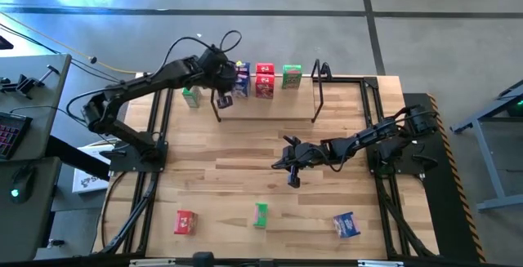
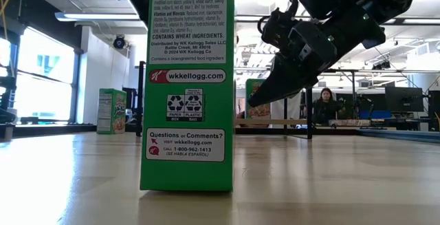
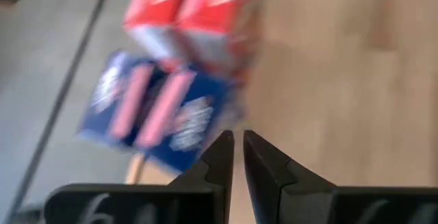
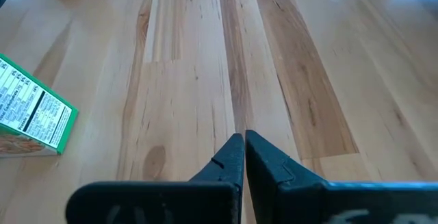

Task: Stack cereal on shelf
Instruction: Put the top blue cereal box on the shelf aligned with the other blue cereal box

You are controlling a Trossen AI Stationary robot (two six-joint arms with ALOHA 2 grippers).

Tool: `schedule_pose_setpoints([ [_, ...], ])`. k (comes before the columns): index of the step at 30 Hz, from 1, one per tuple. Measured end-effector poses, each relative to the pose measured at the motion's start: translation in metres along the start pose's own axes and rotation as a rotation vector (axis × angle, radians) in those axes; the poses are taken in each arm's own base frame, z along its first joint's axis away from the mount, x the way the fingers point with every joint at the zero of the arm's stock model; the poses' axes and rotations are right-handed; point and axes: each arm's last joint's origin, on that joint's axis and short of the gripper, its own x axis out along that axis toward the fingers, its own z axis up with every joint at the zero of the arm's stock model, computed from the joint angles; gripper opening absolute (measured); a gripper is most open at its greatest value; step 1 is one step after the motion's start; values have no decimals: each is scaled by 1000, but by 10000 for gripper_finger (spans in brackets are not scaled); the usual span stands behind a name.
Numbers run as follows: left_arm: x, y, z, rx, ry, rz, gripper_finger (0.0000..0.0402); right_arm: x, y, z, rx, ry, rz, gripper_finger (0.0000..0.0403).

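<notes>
The shelf (image 1: 270, 108), a light board on black wire ends, stands at the table's far side. Blue (image 1: 242, 77), red (image 1: 264, 80) and green (image 1: 291, 75) cereal boxes stand in a row at its far edge. Another green box (image 1: 190, 96) stands on the table left of the shelf. My left gripper (image 1: 222, 98) hovers shut and empty just near of the blue box (image 3: 161, 107) and the red boxes (image 3: 195, 11). My right gripper (image 1: 292, 175) is shut and empty above mid-table (image 4: 243, 138).
Along the near edge stand a red box (image 1: 185, 222), a green box (image 1: 261, 214) and a blue box (image 1: 346, 224). The green one fills the low view (image 2: 187, 80). The shelf's wire ends (image 1: 319, 95) stick up. Bare tabletop (image 1: 245, 157) lies between the shelf and the near boxes.
</notes>
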Motion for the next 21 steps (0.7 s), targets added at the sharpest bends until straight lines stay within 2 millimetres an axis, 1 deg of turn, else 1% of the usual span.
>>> schedule_pose_setpoints([
  [2,8,-7,0,27,-18,-44,22,0,0,0,-1,0,0,4],
  [5,27,-16,-3,44,5,-61,17,0,0,0,-1,2,-2,4],
  [8,40,-20,-2,55,-15,-35,15,0,0,0,-1,2,-2,4],
  [11,50,-20,-4,56,3,9,15,0,0,0,-1,2,-3,4],
  [21,54,-14,2,9,-71,74,15,0,0,0,1,0,-11,4],
])
